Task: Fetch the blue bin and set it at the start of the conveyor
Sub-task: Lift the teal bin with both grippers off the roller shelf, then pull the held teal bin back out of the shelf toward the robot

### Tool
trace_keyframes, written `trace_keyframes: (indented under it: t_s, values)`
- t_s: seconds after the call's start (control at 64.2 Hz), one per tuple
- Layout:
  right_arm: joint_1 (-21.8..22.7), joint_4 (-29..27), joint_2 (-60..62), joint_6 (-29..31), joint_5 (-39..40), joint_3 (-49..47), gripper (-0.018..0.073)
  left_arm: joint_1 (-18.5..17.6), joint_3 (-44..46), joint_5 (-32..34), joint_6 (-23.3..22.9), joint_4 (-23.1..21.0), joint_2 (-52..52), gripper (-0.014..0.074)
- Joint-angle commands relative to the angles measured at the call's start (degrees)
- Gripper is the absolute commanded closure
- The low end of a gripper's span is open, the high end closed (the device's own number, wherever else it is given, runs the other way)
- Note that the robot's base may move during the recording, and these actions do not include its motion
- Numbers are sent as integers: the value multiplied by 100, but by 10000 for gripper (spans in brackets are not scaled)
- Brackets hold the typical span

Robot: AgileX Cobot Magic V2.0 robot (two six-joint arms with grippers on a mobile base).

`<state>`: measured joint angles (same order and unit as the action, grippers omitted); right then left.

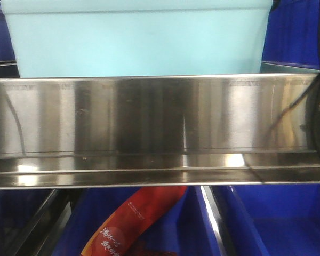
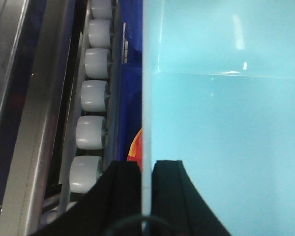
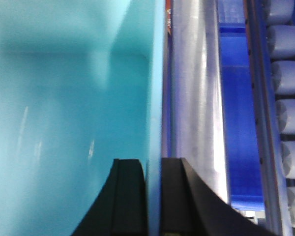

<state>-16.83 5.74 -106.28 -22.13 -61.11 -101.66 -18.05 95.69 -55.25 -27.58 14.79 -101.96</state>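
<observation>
Item: blue bin, smooth plastic tub, probably light, stiff and slippery; left tool and right tool each clamp a thin side wall over its rim.

The left gripper clamps the blue bin wall (white rollers alongside).

a: what's around here?
b: a shiny steel shelf rail runs across, catching bright light. dark blue bins sit below, with a red packet.
a: and at the sides?
b: rows of white rollers beside a grey metal bar.
</observation>
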Motion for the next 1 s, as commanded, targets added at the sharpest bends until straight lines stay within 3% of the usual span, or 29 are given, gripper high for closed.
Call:
trace_keyframes:
  t_s: [0.0,0.203,0.514,0.873,0.982]
  values:
    - [1,252,33,-93,-36,-94,718,12,27,-73,-90,106,3,708]
    - [-106,458,33,-92,-312,-485,719,-23,27,-276,-419,403,224,708]
    - [-515,920,472,-288,-577,-850,719,-415,27,-220,-847,906,899,708]
    - [-570,1161,1317,-389,-388,-1002,719,-511,459,-112,-844,939,1534,708]
    - [-610,1164,1432,-389,-388,-1075,719,-511,791,-244,-653,984,1526,708]
